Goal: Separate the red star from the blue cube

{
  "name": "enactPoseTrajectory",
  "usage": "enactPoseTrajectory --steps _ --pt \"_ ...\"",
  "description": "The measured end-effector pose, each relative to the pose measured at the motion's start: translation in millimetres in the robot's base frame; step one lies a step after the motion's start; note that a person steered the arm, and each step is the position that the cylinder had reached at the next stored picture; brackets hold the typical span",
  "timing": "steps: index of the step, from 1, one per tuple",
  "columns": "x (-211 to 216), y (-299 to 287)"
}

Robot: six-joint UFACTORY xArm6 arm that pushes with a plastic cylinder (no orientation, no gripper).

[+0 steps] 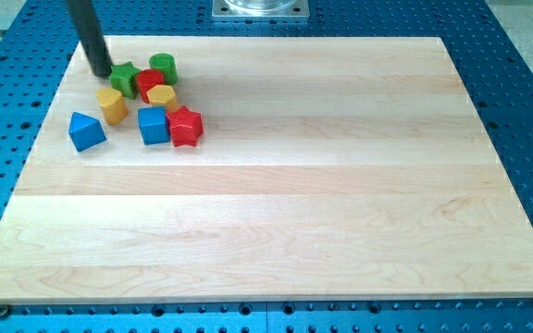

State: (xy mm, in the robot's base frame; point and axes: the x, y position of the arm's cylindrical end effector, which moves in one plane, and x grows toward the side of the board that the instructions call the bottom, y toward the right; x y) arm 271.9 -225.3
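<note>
Dark and straight, the rod comes down from the view's top-left, and my tip (102,72) rests on the wooden board (276,213) near its top-left corner. It is a bare rod end with nothing to spread or pinch, and it holds nothing. Just to the view's right of my tip sits the green star (124,79), so close that I cannot tell whether they touch. Directly below my tip lies the yellow block (111,104), near but apart. Further right of the green star sit a red block (149,81), a second yellow block (161,96) pressed against it, and a green cylinder (163,66) at the cluster's top. Below and slightly left of my tip, well apart, lies the blue triangular block (86,130). Below and to the right, farther off, stands the blue cube (154,125), with the red star (185,126) touching its right side, so the pair is not yet separated. Beyond the board lies the blue perforated table (512,83).
</note>
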Motion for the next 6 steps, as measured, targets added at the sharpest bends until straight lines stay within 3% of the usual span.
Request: enactPoseTrajectory --steps 2,3,4,5,6 --pt "-25 22" --pt "-43 73" --pt "3 156" --pt "117 159" --pt "180 146"
